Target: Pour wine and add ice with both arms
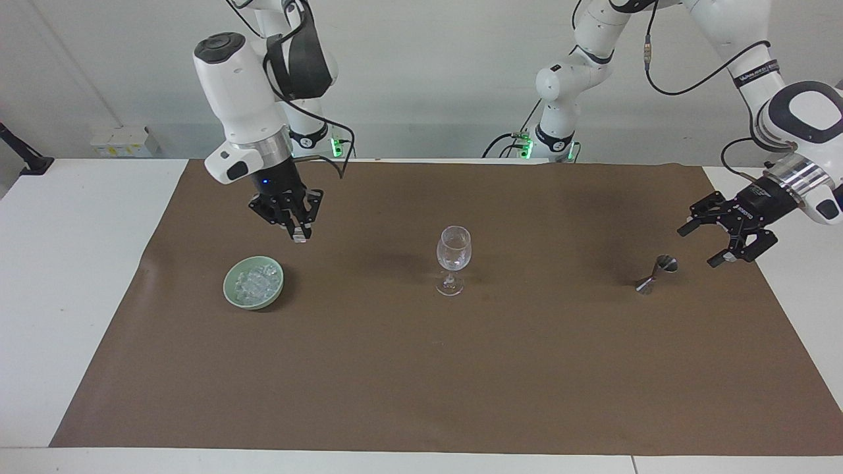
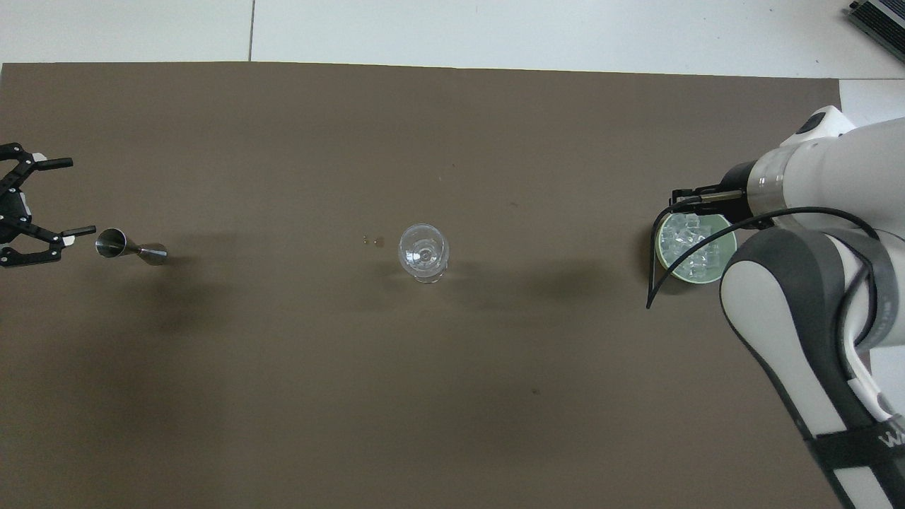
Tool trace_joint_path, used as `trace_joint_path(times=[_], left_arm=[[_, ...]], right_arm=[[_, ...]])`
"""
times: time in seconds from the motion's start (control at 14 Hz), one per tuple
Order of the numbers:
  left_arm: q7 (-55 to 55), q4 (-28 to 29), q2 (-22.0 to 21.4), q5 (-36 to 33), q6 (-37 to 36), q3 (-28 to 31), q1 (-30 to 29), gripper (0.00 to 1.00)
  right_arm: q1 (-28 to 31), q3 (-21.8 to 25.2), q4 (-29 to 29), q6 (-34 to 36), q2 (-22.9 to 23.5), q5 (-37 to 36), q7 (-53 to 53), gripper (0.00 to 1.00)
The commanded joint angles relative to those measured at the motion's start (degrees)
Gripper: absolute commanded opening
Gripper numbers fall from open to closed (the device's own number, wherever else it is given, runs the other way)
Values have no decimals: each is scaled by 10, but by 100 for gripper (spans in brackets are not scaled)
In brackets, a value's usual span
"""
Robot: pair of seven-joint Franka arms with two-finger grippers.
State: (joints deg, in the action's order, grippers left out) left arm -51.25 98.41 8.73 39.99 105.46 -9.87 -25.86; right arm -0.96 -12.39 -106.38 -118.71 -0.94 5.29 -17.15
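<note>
Ice [image 1: 255, 283] in small clear chunks, piled in a round pale green bowl [image 1: 253, 303] on the big brown mat [image 1: 421, 382], toward the right arm's end of the white table [image 1: 66, 263].

Next, black right gripper [image 1: 299, 234] on its white arm, up in the air over the mat just beside the bowl. Fingertips pinched together. Something small and pale at the tips. Cannot tell if ice or just the pads.

Then a clear glass wine glass [image 1: 453, 253], standing up straight in the middle of the mat, well apart from the bowl.

Then a small shiny silver metal measuring cup [image 1: 655, 274], standing upright toward the left arm's end.

Last, black left gripper [image 1: 699, 246], up in the air near the measuring cup, over the mat's edge. Spread wide, nothing in it, not touching the cup.
</note>
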Motion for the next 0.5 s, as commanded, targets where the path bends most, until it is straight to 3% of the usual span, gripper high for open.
trace_joint_path(times=[0.0,0.29,0.43], left_arm=[[4,-37,-3,-92,-9,5,40,100],[135,-52,-13,-179,-8,6,78,100],[217,-61,-13,-220,-9,6,97,100]], right_arm=[[5,-46,6,-19,1,10,-83,10],[2,-115,6,-85,11,10,-183,9],[-22,-126,6,-121,24,10,-233,9]])
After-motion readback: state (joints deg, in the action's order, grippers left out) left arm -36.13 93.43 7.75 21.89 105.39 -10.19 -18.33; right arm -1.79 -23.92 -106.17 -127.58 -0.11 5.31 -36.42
